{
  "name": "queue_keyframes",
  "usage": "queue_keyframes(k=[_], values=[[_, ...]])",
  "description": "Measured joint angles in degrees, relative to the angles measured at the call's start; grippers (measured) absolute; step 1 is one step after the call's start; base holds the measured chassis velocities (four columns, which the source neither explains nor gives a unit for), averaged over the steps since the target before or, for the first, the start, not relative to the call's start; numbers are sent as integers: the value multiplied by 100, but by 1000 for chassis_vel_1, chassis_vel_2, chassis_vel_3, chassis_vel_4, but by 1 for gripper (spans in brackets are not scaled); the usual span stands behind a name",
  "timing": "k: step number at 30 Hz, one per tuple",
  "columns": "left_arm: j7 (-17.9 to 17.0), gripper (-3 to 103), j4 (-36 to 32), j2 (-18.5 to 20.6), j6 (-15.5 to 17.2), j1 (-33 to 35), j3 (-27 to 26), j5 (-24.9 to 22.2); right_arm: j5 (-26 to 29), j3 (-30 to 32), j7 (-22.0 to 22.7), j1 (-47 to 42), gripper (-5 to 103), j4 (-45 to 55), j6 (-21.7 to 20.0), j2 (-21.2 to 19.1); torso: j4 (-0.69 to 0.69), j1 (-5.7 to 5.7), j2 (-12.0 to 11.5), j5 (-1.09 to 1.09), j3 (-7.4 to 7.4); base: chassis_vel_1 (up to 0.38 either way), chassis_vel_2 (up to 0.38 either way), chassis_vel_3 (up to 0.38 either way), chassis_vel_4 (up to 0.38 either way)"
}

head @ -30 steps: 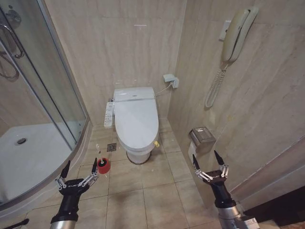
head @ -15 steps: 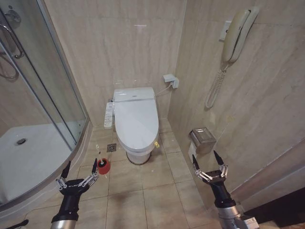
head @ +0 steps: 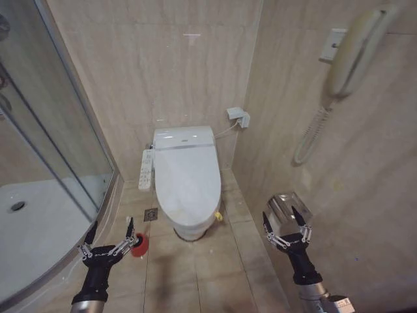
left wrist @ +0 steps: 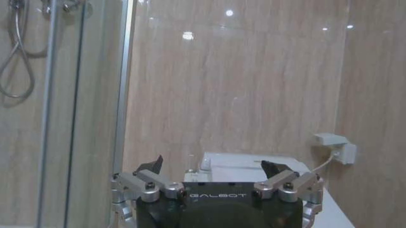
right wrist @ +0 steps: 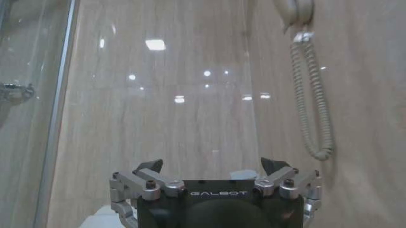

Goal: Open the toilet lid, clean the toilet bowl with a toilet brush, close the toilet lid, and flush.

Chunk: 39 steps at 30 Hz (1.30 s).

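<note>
The toilet lid (head: 186, 176) lies shut over the toilet bowl (head: 189, 228) against the back wall, glossy white, with a small yellow tag (head: 218, 215) at its front right edge. A narrow button panel (head: 146, 161) runs along the bowl's left side. The red cup holder (head: 140, 244) of the toilet brush stands on the floor left of the bowl, partly behind my left gripper (head: 111, 233). That gripper is open, low at the left. My right gripper (head: 284, 220) is open too, low at the right near the side wall. In the left wrist view the left gripper (left wrist: 212, 167) faces the back wall.
A glass shower enclosure (head: 58, 150) with a white tray (head: 32, 228) fills the left. A wall phone (head: 352, 59) with coiled cord and a chrome paper holder (head: 285, 207) hang on the right wall. A floor drain (head: 150, 214) sits left of the bowl.
The whole head view has shifted: the toilet looks larger and nearer, the phone and shower have slid outward. Both grippers hold the same open pose.
</note>
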Motion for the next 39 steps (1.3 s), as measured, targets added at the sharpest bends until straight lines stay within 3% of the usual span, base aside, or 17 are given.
queue_keyframes(k=[1,2,8,24,32,39], values=[[0,100,8,-3,-1,-4,2,1,4,0,0,0,100,3,17,2,4,2,-1,4,1,-264,282,256,-272],[1,100,27,-6,-3,-15,13,1,18,0,-5,-4,100,11,54,8,-2,2,-2,0,1,-313,294,279,-306],[4,100,66,-13,-16,-27,26,5,99,-9,-59,-2,100,65,93,16,0,6,-3,1,3,-259,263,233,-256],[9,100,66,-49,-34,-22,31,21,176,-40,-264,-129,100,122,317,53,1,-3,1,2,-1,-10,1,-4,21],[16,100,117,-83,-112,-29,34,48,-243,-347,-350,-496,100,69,582,-36,0,0,0,2,1,0,0,0,0],[20,100,257,-72,-145,-87,29,45,-806,-608,-273,-546,100,-595,775,-216,0,0,-1,1,0,0,0,0,0]])
